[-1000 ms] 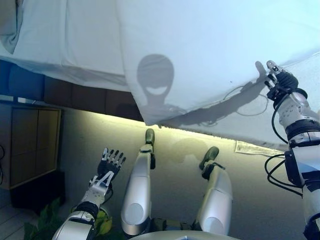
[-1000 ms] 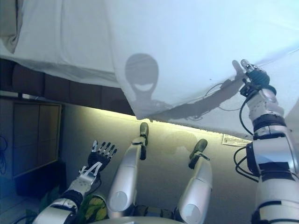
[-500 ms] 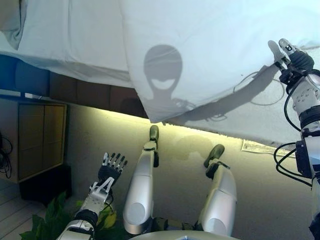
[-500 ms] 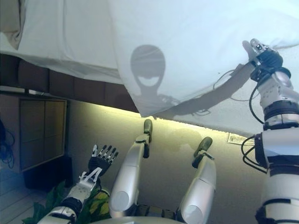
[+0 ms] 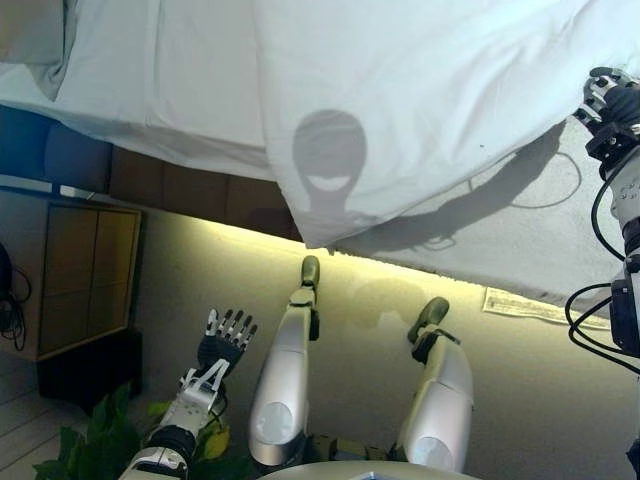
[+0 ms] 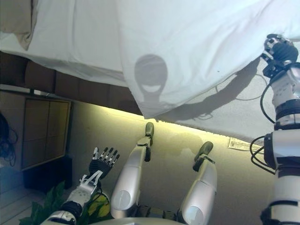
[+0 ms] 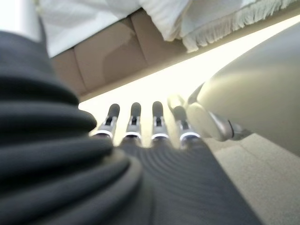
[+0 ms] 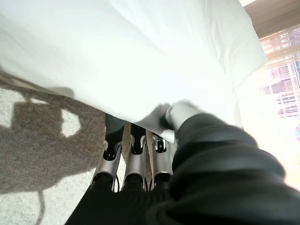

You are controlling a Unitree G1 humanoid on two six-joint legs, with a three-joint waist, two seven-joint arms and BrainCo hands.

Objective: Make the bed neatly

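A white duvet (image 5: 420, 100) lies over the bed, and one corner hangs down over the bed's near side. My right hand (image 5: 612, 105) is at the far right, at the duvet's edge. In the right wrist view its fingers (image 8: 136, 159) reach under the duvet (image 8: 117, 56) and its thumb (image 8: 180, 115) presses on top, pinching the cloth. A grey cover (image 5: 520, 240) shows below the lifted edge. My left hand (image 5: 225, 340) hangs low by the floor, open and empty, with its fingers (image 7: 136, 122) straight.
The bed's brown padded base (image 5: 190, 190) runs under a white sheet (image 5: 150, 90). A wooden cabinet (image 5: 85, 270) stands at the left, with a green plant (image 5: 90, 440) below it. A pillow (image 6: 16, 16) lies at the top left. A paper label (image 5: 520, 303) lies on the carpet.
My right hand has moved up and to the right to the duvet's edge, and is closing on it. My left hand has stayed where it was. The view has shifted slightly.
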